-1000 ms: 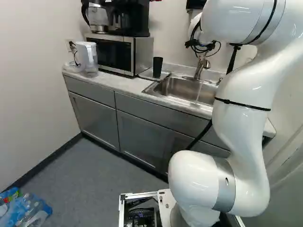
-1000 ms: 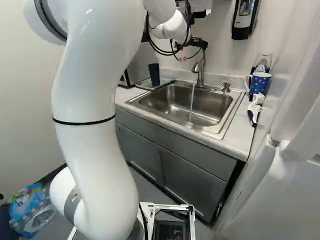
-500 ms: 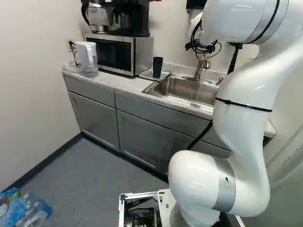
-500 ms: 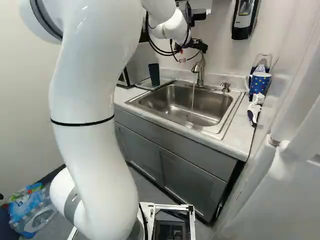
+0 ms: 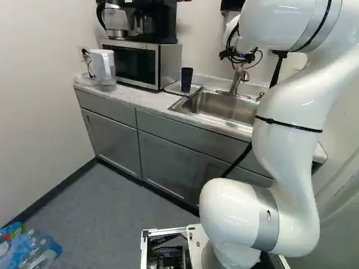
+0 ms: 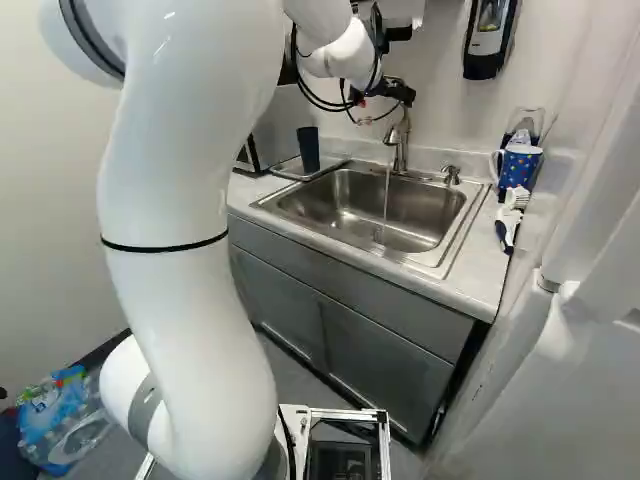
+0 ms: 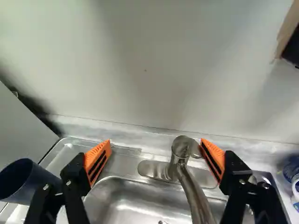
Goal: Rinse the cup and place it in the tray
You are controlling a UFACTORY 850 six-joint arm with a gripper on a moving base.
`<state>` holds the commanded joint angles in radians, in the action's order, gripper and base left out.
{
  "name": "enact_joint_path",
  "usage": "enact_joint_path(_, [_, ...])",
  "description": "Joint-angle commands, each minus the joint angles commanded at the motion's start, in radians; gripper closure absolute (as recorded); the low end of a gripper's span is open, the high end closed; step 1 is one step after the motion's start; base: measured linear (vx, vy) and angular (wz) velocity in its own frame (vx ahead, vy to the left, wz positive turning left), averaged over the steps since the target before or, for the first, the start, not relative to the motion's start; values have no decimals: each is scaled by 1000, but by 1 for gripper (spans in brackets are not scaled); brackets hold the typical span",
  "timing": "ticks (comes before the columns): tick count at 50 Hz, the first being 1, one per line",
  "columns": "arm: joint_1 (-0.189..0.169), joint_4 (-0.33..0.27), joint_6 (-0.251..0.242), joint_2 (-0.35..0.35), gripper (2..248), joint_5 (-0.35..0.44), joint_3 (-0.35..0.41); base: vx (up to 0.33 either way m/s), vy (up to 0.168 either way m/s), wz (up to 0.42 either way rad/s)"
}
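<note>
cup: dark tumbler (image 6: 308,148), upright in tray (image 6: 284,173) beside sink (image 6: 338,216); out of the claw.
claw: gripper (image 7: 156,142) empty, fingers spread wide, faucet (image 7: 178,164) between them, one of the orange pads (image 7: 214,157) close to faucet top; contact can't be told.
water: thin stream (image 6: 386,205) falling from spout into sink.
step: likely going for the faucet to shut water off; rinse and placing look done, though whether cup is wet can't be told.
faucet risk: closing off-centre could make one finger shove the body before the other arrives, straining the fixture or swinging the spout.
water risk: pushing the control the wrong way, or slipping off smooth metal, could leave flow on or raise it; splash could follow.
tumbler risk: a wide sideways sweep with fingers spread could clip the tumbler and tip it out of tray.
mug risk: retreating toward the dotted mug (image 6: 519,166) too low could bump it.
</note>
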<state>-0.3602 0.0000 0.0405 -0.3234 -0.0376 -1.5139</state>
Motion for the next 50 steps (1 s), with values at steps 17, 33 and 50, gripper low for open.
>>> enact_joint_path(17, [-4,0,0,32,3,0,19,0,0,0])
enact_joint_path(33, [-13,0,0,80,3,0,74,0,0,0])
enact_joint_path(50, [-18,0,0,140,3,0,117,0,0,0])
